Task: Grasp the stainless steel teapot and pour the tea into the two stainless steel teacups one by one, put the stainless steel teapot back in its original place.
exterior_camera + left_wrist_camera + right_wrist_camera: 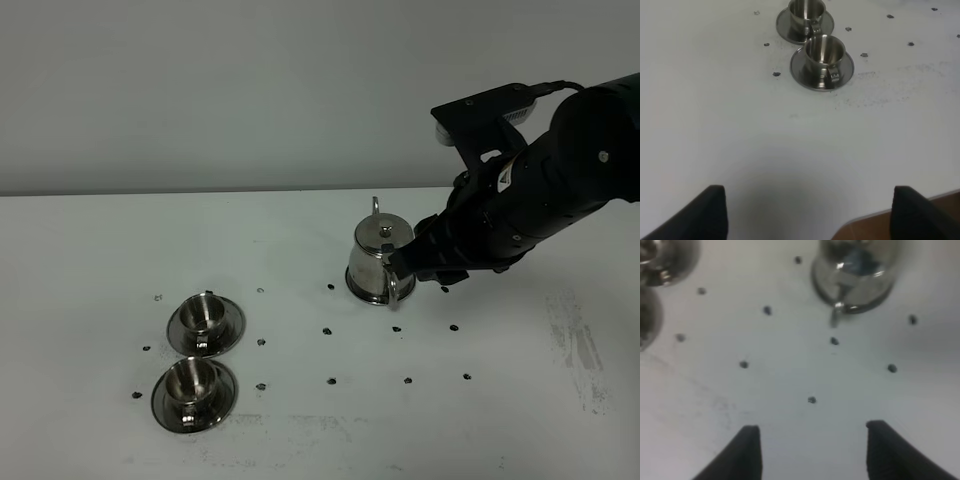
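Note:
The stainless steel teapot [378, 258] stands upright on the white table, lid on, its loop handle [397, 287] turned toward my right gripper [410, 266]. In the right wrist view the teapot [856, 275] lies ahead of the open gripper [815, 452], with nothing between the fingers. The original place is hidden under the teapot's base. The two stainless steel teacups [205, 314] [190, 381] sit on saucers at the left front. The left wrist view shows the same teacups [824, 52] [807, 9] well beyond my open left gripper [810, 215].
Small dark dots [329, 331] mark the white table [300, 240] in a grid between teapot and cups. The table's near edge [900, 207] shows by the left gripper. A scuffed grey patch [575, 335] lies at the right.

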